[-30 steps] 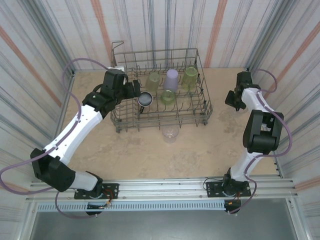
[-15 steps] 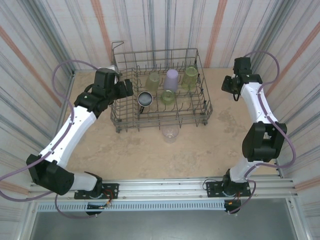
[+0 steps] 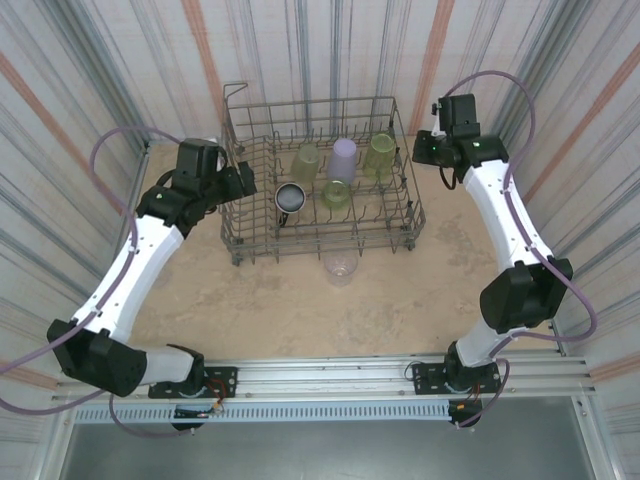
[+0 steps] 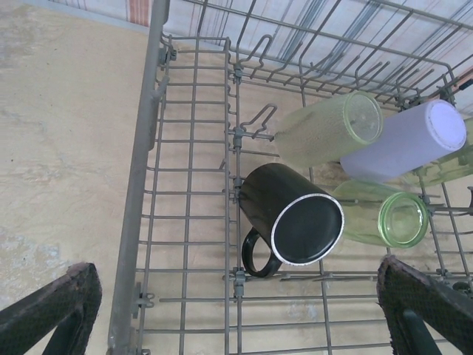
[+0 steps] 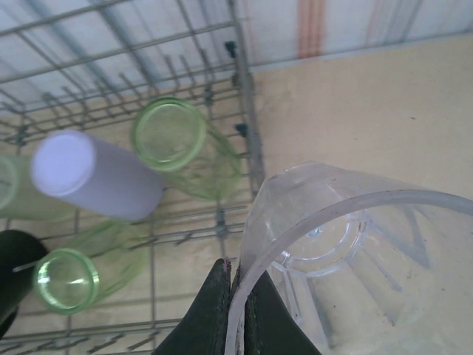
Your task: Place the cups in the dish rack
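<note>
The grey wire dish rack (image 3: 314, 103) holds three yellow-green cups (image 3: 306, 160), a lavender cup (image 3: 343, 158) and a dark cup (image 3: 290, 197) with a shiny rim. One clear cup (image 3: 340, 267) stands on the table in front of the rack. My left gripper (image 3: 245, 180) hangs open at the rack's left end. In the left wrist view the dark cup (image 4: 295, 222) lies beyond the wide-apart fingers (image 4: 52, 310), with nothing between them. My right gripper (image 3: 428, 148) hovers by the rack's right side. It is shut on the rim of a clear cup (image 5: 340, 244), pinched between the fingertips (image 5: 238, 296).
Striped walls close in the table on three sides. The arm bases sit on a rail at the near edge. Bare tabletop lies left, right and in front of the rack. Rows of upright tines (image 4: 255, 122) stand along the rack's back.
My right arm has swung back and left toward the rack's right side, carrying the clear cup. My left arm has drawn back left, away from the dark cup.
</note>
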